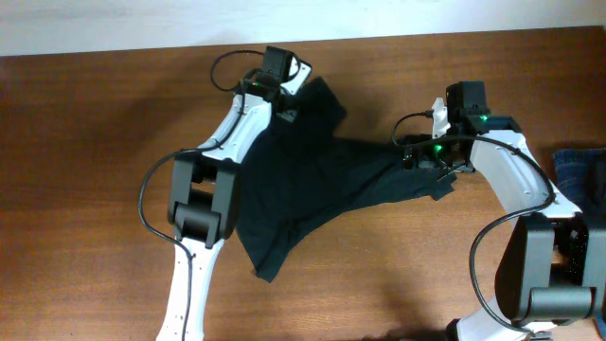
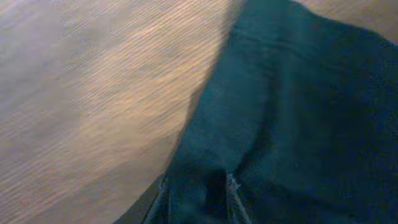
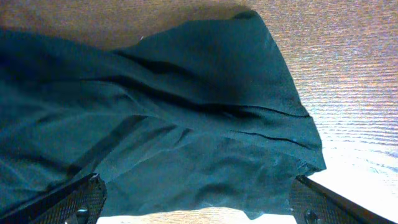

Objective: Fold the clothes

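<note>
Soft, light, limp black T-shirt [image 1: 312, 180], crumpled at middle of surface [image 1: 95, 142]. Pinched at far-side fold in left pincer [image 2: 199, 193]; straddled by wide-spread right pincer [image 3: 196, 199]. Probably best taken at hem corners.

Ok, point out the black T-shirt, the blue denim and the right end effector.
black T-shirt [image 1: 312, 180]: overhead, middle of fabric.
blue denim [image 1: 579, 172]: overhead, its visible edge.
right end effector [image 3: 198, 186]: right wrist, midway between open fingers.

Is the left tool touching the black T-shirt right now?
Touching. The left wrist view shows the left tool with black T-shirt fabric bunched between its fingers.
</note>
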`<state>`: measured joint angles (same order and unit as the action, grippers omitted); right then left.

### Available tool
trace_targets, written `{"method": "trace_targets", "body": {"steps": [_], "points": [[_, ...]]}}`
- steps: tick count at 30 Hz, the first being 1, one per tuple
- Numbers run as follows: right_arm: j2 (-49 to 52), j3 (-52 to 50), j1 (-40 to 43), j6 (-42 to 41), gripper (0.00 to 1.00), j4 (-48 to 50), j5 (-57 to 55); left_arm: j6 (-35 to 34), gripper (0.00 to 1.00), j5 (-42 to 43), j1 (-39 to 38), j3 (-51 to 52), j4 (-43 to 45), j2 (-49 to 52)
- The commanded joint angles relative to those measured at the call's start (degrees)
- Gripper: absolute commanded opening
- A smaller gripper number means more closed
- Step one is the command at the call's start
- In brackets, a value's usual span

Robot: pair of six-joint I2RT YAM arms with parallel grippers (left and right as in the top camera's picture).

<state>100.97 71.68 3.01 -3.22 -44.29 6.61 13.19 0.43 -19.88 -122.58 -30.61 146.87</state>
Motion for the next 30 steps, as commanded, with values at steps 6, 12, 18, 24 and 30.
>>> {"method": "trace_targets", "body": {"steps": [6, 12, 18, 24, 30], "points": [[0.42, -0.44, 0.02, -0.20, 0.99, 0.26, 0.50, -2.19, 0.30, -2.80, 6.54, -0.35, -0.07, 2.38], [0.42, -0.44, 0.02, -0.20, 0.99, 0.20, 0.50, -2.19, 0.30, -2.80, 9.55, -0.35, 0.00, 2.38], [0.42, -0.44, 0.02, -0.20, 0.99, 0.24, 0.50, -2.21, 0.48, -2.78, 11.32, -0.70, 1.49, 2.38], [0.42, -0.44, 0.02, -0.20, 0.99, 0.35, 0.50, -8.04, 0.62, -1.64, 11.15, -8.46, -2.99, 1.57], [0.42, -0.44, 0.02, -0.20, 0.99, 0.31, 0.50, -15.23, 0.77, 2.84, 10.38, -22.95, -19.63, 0.48]]}}
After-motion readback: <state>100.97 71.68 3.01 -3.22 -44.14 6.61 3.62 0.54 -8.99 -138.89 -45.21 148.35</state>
